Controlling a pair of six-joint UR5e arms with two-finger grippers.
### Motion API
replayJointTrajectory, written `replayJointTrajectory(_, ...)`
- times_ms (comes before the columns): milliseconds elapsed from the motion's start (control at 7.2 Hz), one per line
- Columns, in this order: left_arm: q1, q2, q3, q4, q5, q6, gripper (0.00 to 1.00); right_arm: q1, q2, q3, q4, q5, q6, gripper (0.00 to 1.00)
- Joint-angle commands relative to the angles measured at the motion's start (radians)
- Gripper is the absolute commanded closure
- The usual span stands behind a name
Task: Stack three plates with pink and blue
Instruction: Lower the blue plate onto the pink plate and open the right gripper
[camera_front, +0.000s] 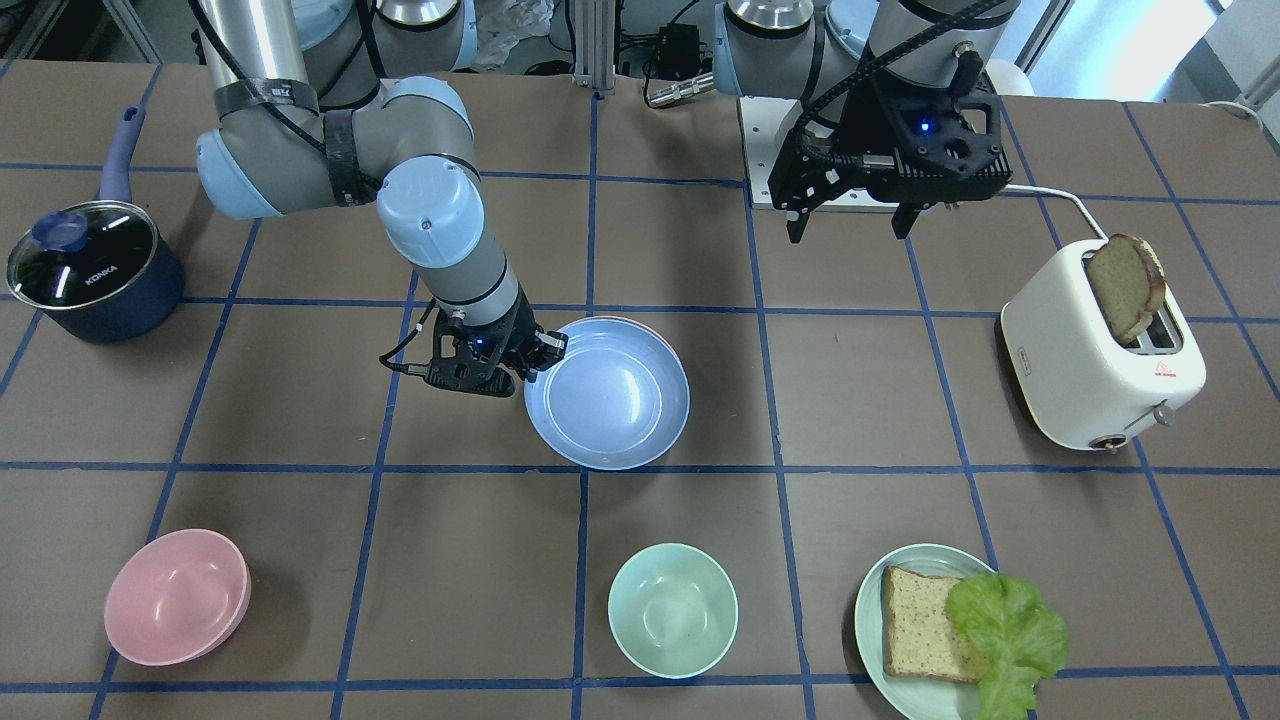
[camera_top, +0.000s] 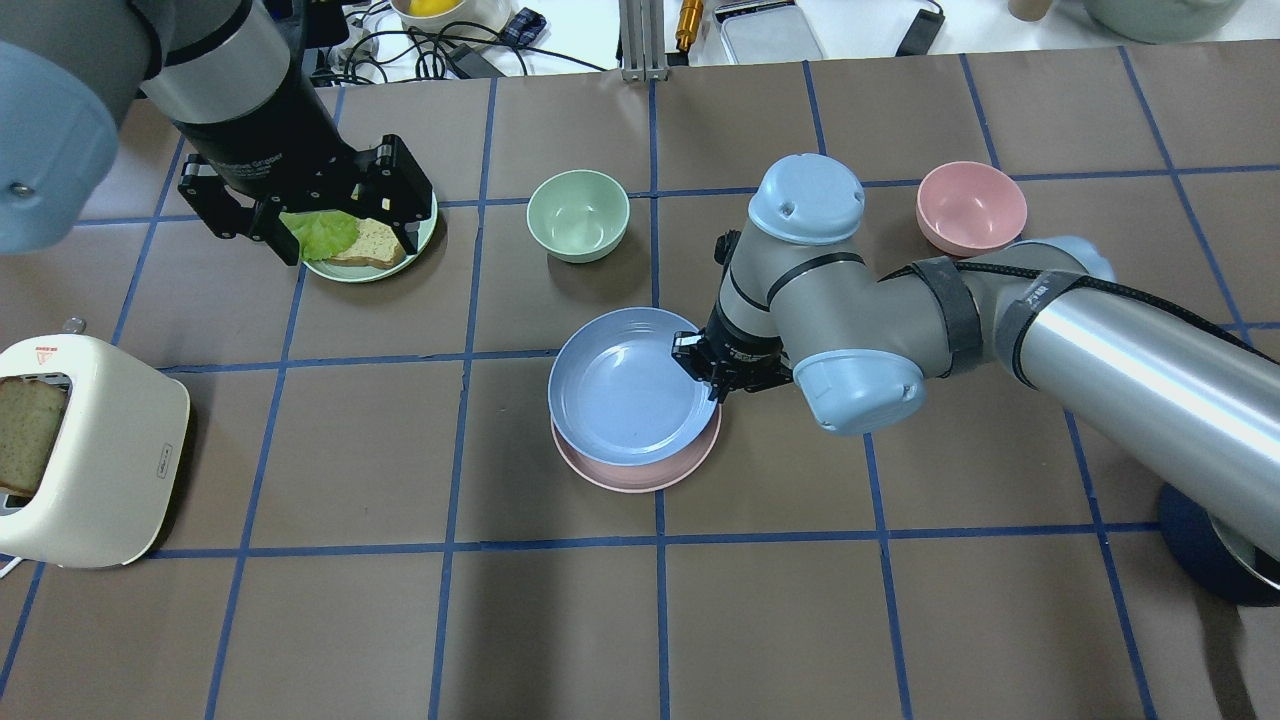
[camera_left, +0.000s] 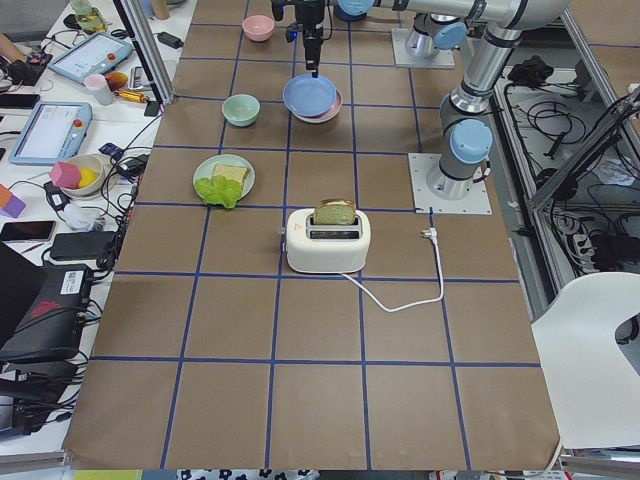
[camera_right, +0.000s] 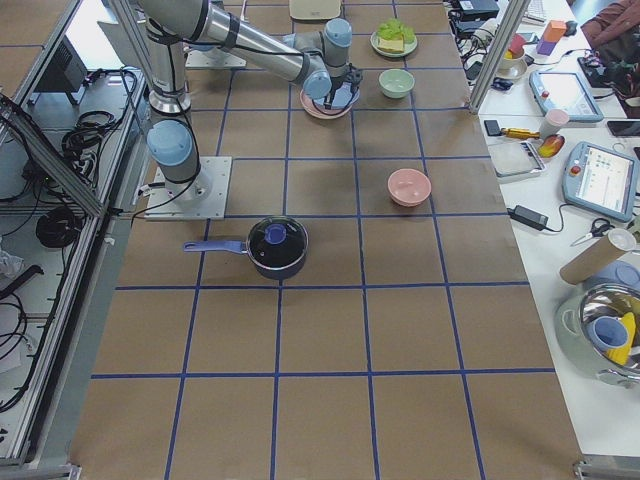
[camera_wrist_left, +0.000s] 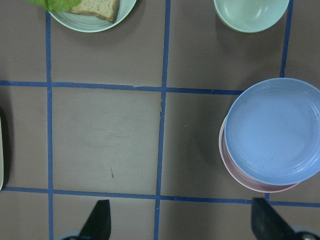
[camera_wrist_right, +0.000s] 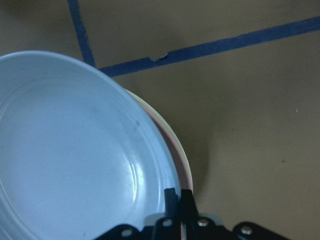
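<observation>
Near the middle of the surface (camera_top: 350, 450), a matte brown sheet ruled into squares by blue tape, lies the stack. The light blue plate (camera_front: 608, 393), round, shallow and dull-finished with a raised rim, sits over the matching pale pink plate (camera_top: 640, 478). It is shifted toward the operators' edge, so a crescent of pink shows on the robot's side. In the right wrist view a thin pale line (camera_wrist_right: 188, 170) runs outside the pink rim; whether that is the cream-white plate cannot be told. The right jaws are clamped on the blue plate's rim, the two black fingers (camera_wrist_right: 171, 197) close together with the rim between them. The right arm (camera_top: 830, 320) bends low just beside the stack and hides the surface there from overhead. The left jaws stand apart, their dark fingertips (camera_wrist_left: 97, 220) wide in the wrist view. They hang high, well away from the stack, and from overhead they cover part of the mint-green plate (camera_front: 880, 590). That plate carries a seeded bread slice (camera_front: 920, 625) and a crinkled lettuce leaf (camera_front: 1010, 625). Toward the operators' edge also stand a deep mint bowl (camera_front: 672, 610) and a deep pink bowl (camera_front: 175, 597). A glossy cream toaster (camera_front: 1090, 370) with a slice of bread (camera_front: 1125, 285) raised in its slot is on the robot's left. A dark blue saucepan (camera_front: 95, 270) with a glass lid is on its right.
</observation>
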Motion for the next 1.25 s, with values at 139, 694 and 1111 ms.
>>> replayJointTrajectory(139, 0.000, 0.000, 0.000, -0.002, 0.000, 0.000, 0.00, -0.001, 0.004, 0.008, -0.002, 0.010, 0.001, 1.00)
replayJointTrajectory(694, 0.000, 0.000, 0.000, -0.001, -0.006, 0.000, 0.00, -0.002, 0.004, 0.008, -0.002, 0.007, -0.001, 1.00)
replayJointTrajectory(1111, 0.000, 0.000, 0.002, -0.001, -0.004, 0.000, 0.00, -0.002, 0.006, 0.008, -0.002, 0.009, 0.001, 0.99)
